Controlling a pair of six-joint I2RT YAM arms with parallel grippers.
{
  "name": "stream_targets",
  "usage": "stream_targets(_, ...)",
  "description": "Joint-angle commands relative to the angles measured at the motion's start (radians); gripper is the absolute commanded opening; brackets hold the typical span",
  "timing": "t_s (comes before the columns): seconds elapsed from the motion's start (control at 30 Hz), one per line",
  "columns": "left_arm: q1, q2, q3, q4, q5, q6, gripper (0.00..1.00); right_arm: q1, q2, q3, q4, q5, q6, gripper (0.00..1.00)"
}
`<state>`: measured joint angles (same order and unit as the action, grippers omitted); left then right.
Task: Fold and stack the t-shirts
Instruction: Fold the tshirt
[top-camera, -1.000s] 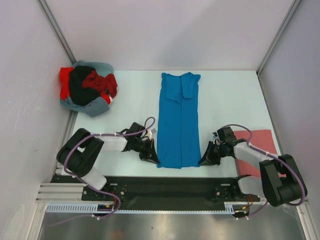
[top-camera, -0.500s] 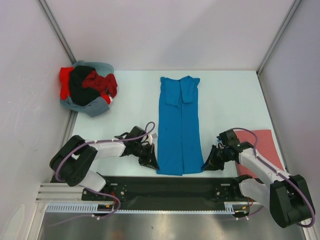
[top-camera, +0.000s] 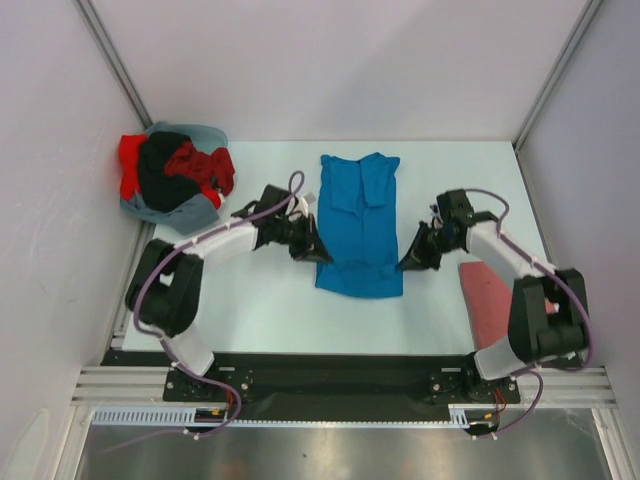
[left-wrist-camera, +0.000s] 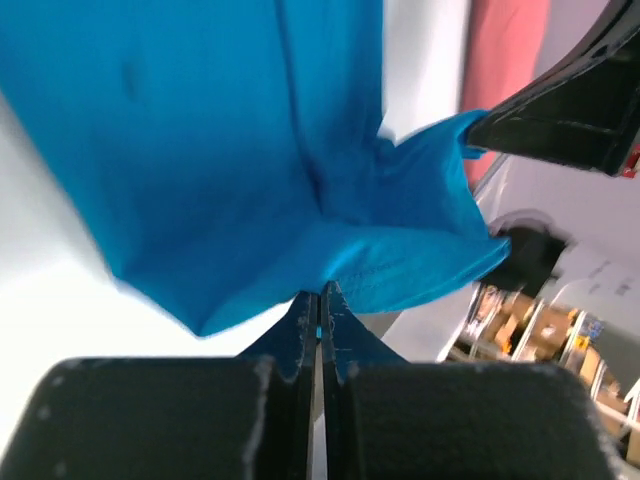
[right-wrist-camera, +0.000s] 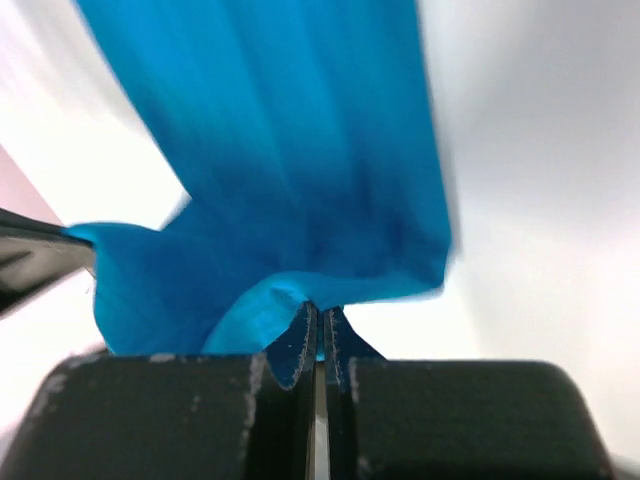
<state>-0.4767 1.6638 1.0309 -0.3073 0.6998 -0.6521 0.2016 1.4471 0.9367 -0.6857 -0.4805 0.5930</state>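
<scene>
The blue shirt (top-camera: 358, 225), lying mid-table (top-camera: 270, 310) with its near hem raised, is gripped at both hem corners by the left gripper (top-camera: 321, 249) and right gripper (top-camera: 404, 265), each clamped on cloth; a heap of shirts (top-camera: 175, 175) is noted far left, a pinkish-red shirt (top-camera: 487, 300) near right.

On the table (top-camera: 255, 310), a half-folded shirt (top-camera: 358, 225) lies mid-frame, the left gripper (top-camera: 318, 243) at its left edge and the right gripper (top-camera: 404, 264) at its right. A heap of shirts (top-camera: 175, 178) sits upper left; a single shirt (top-camera: 487, 305) lies lower right.
</scene>
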Motion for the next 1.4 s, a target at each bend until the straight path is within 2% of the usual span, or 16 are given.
stream_targets(0.0,0.053,0.147,0.191,0.010,0.050,-0.015,0.00,-0.051,0.154,0.180,0.041,-0.021,-0.056,0.00)
stream_targets(0.13,0.101,0.284,0.383,-0.018,0.050,-0.026,0.00,-0.088,0.379,0.384,0.035,-0.052,-0.073,0.00)
stream_targets(0.3,0.147,0.392,0.541,-0.081,0.056,-0.020,0.00,-0.110,0.545,0.597,0.002,-0.095,-0.070,0.00)
stream_targets(0.63,0.210,0.501,0.584,-0.072,0.084,0.014,0.00,-0.119,0.691,0.770,-0.031,-0.101,-0.067,0.00)
stream_targets(1.07,0.220,0.585,0.653,-0.070,0.084,0.026,0.00,-0.153,0.780,0.832,-0.038,-0.116,-0.096,0.00)
stream_targets(1.2,0.225,0.606,0.667,-0.079,0.073,0.023,0.05,-0.159,0.823,0.884,-0.038,-0.148,-0.102,0.00)
stream_targets(1.37,0.227,0.610,0.682,-0.084,0.057,0.032,0.06,-0.166,0.884,0.973,-0.067,-0.161,-0.105,0.01)
